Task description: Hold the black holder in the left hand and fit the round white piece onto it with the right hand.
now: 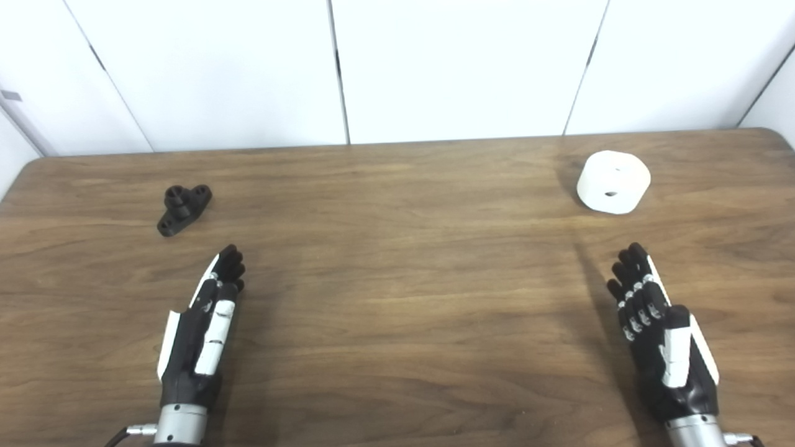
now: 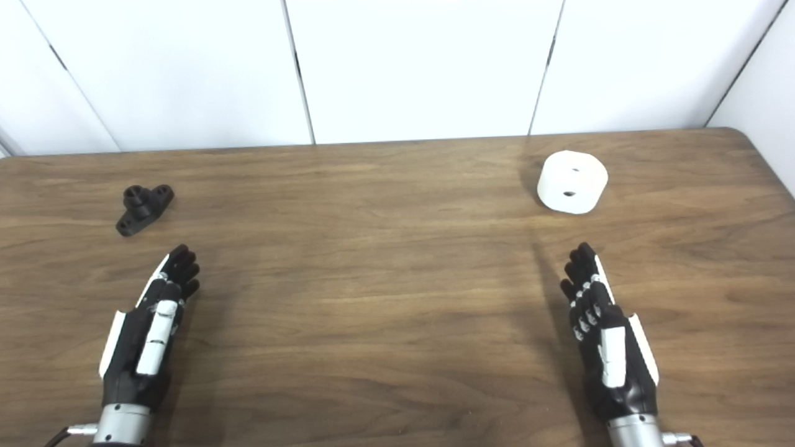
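Both my robot hands, left (image 1: 202, 323) and right (image 1: 661, 329), lay open and empty; I judged the black holder (image 1: 182, 209) needed gripping by its base, post clear.

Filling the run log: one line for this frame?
phase: pre-grasp | left hand: open, empty | right hand: open, empty | black holder: table, far-left | round white piece: table, far-right

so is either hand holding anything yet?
Nothing held. Left hand and right hand are open; holder and white piece lie untouched.
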